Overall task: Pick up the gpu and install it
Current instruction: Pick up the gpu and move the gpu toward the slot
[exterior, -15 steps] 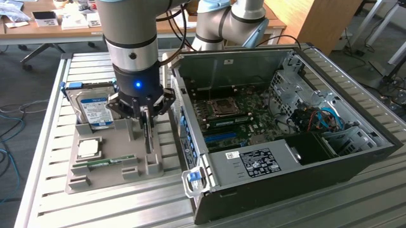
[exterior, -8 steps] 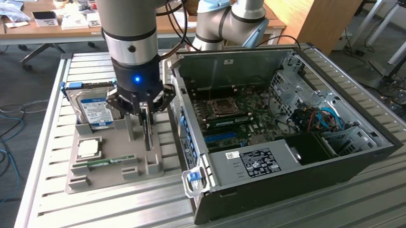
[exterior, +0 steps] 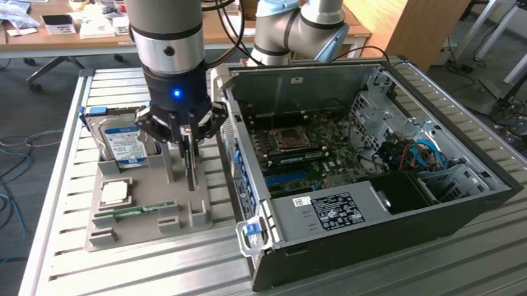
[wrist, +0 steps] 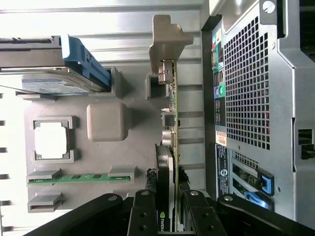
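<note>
- Above the gray holder tray (exterior: 148, 229), just beside the open pc case (exterior: 461, 200), the gpu (exterior: 191, 165) hangs on edge.
- gripper (exterior: 189, 134) is down over it from above, clamped on both its faces.

The tool (exterior: 187, 137) is black, with a small blue light (exterior: 175, 94) above it. The gpu (wrist: 170, 147) is dark with a green edge and a silver bracket (wrist: 167, 37). The tray (exterior: 140, 231) is grey. The drive (exterior: 123, 145) has a blue and white label. The memory stick (wrist: 81, 177) is green. The case (exterior: 329, 259) is black. The bench (exterior: 58, 246) is silver with stripes.
</note>
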`<state>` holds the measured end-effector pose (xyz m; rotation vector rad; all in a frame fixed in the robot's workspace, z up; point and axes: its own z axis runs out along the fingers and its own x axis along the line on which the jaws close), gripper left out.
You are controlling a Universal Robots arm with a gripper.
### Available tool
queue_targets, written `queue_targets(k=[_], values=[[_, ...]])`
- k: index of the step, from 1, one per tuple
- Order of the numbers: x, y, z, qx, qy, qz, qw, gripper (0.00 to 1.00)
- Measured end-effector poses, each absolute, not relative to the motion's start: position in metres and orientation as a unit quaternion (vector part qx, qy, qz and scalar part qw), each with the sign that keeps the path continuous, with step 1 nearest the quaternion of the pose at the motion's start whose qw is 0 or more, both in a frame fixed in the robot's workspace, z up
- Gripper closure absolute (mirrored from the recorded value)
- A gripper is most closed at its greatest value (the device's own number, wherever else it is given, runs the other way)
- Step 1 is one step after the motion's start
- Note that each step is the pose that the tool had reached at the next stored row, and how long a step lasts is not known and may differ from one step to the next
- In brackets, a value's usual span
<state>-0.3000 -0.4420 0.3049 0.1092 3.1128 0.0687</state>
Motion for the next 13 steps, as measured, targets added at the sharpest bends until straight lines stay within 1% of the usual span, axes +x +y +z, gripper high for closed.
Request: queue_targets(k=[7,13], values=[[-0.300,-0.442,0.317,0.035,0.999,0.022,0.013,0.73],[-0.300,-0.442,0.318,0.035,0.999,0.022,0.013,0.73]])
